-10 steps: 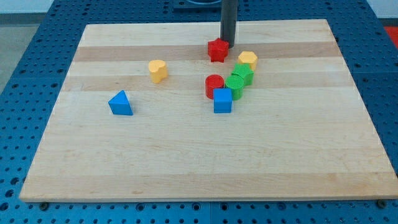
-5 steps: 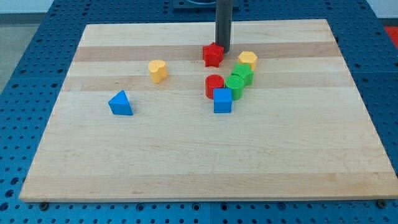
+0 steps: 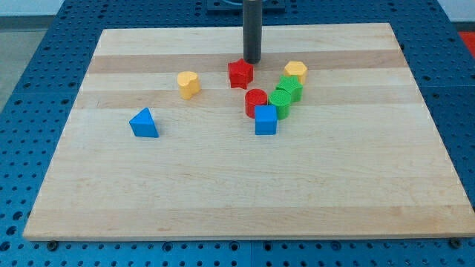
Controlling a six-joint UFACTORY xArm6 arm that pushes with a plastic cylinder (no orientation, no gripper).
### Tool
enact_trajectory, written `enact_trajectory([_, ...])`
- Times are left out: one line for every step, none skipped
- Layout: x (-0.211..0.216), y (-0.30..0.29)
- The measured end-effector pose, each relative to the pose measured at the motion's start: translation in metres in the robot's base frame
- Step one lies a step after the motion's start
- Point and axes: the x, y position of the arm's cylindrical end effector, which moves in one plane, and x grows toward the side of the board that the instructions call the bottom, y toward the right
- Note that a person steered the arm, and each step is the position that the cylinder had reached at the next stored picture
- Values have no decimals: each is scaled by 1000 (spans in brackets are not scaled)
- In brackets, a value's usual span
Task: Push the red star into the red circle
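The red star (image 3: 240, 74) lies on the wooden board (image 3: 237, 178) near the view's top centre. My tip (image 3: 252, 61) stands just above and to the right of it, touching or nearly touching its upper right edge. The red circle (image 3: 255, 100) lies a short way below and right of the star, with a small gap between them. It touches the blue cube (image 3: 266, 120) at its lower right.
Two green blocks (image 3: 285, 94) sit right of the red circle, with a yellow block (image 3: 295, 72) above them. A yellow heart-like block (image 3: 188, 84) lies left of the star. A blue triangle (image 3: 144, 123) lies at the left.
My tip has moved to the view's left and slightly down, pushing the red star left and down. The other blocks have not moved.
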Motion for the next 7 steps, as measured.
enact_trajectory([4,-15])
enact_trajectory([21,-35])
enact_trajectory([27,-37])
enact_trajectory([32,-37])
enact_trajectory([37,-37])
enact_trajectory([44,-37])
enact_trajectory([55,-37])
